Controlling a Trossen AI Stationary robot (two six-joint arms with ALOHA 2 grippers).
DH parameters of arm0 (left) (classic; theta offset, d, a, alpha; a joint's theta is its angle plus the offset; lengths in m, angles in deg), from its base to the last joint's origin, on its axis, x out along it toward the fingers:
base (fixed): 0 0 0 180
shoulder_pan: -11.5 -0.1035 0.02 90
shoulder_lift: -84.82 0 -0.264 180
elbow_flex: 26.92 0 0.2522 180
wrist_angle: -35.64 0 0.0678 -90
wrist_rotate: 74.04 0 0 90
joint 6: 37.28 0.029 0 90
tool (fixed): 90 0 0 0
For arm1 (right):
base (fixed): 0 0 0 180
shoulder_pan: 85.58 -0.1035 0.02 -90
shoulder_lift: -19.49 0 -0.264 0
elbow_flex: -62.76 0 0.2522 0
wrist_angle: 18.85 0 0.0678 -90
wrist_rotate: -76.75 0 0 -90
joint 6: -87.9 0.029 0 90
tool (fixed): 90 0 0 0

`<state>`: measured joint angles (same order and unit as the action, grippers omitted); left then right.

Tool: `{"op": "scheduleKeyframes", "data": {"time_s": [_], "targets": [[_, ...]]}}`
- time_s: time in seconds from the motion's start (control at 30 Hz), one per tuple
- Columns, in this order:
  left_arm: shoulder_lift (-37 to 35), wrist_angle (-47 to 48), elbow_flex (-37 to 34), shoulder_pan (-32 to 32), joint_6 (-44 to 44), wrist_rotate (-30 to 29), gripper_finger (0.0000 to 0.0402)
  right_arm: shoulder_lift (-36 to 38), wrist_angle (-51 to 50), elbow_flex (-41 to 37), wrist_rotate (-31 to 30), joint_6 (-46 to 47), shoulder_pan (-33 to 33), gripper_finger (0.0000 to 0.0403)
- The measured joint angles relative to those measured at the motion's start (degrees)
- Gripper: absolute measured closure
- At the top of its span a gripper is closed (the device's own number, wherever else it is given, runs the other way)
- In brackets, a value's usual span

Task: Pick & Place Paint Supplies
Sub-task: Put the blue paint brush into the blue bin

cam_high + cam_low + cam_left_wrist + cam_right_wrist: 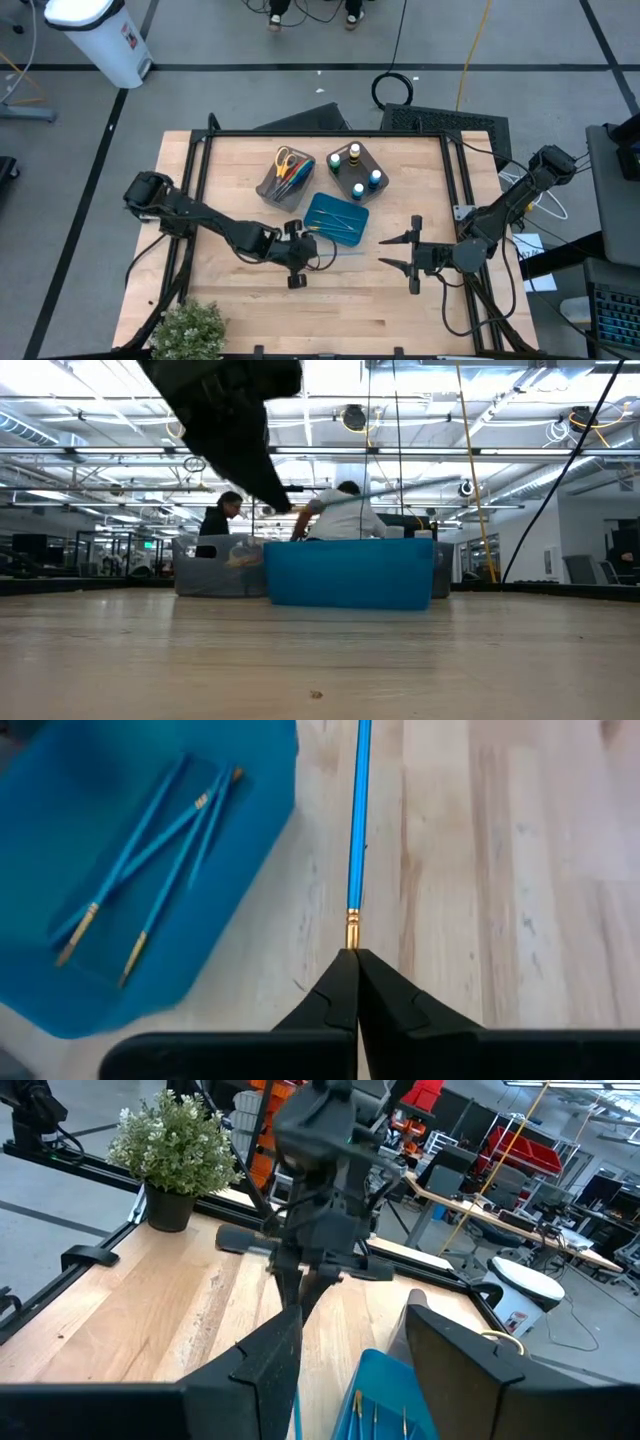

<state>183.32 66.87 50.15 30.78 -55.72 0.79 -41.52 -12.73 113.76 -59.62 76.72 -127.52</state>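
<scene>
A thin blue brush [357, 810] with a gold ferrule hangs above the wooden table, just on the near side of the teal tray [330, 205]. My left gripper [314, 250] is shut on the brush's end. In the low view the brush [380, 493] runs nearly level, clear of the tabletop. Four more blue brushes [150, 860] lie in the tray. A grey bin [272, 190] holds scissors [287, 160]; another bin [340, 180] holds paint bottles [357, 170]. My right gripper [385, 253] stands open and holds nothing, right of the brush, pointing at it. My left gripper pinches the brush's gold ferrule end [352, 932] between the tips of its two fingers. The fingers lie along the brush, which sticks straight out beyond them toward the table's right. The brush is lifted clear of the table and stays nearly level.
A small potted plant [188, 328] stands at the table's near left corner. The two bins stand at the far middle, behind the tray. Bare wood lies left, right and on the near side of the tray. People sit in the room beyond the far edge [340, 510].
</scene>
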Motion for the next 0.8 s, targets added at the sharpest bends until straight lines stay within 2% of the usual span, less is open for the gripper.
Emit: {"op": "scheduleKeyframes", "data": {"time_s": [0.3,0.47,0.8], "targets": [[-3.74,-0.75,0.07,-1.95,4.58,-0.39,0.0401,0.00,0.05,-0.01,-0.03,0.00,-0.02,0.0232],[-3.81,-0.97,0.07,-4.03,9.69,-0.40,0.0401,0.00,0.02,0.00,-0.02,0.00,-0.02,0.0232],[-3.75,-1.37,0.07,-9.02,13.47,-1.57,0.0401,-0.02,0.00,0.00,-0.02,0.00,0.00,0.0232]]}}
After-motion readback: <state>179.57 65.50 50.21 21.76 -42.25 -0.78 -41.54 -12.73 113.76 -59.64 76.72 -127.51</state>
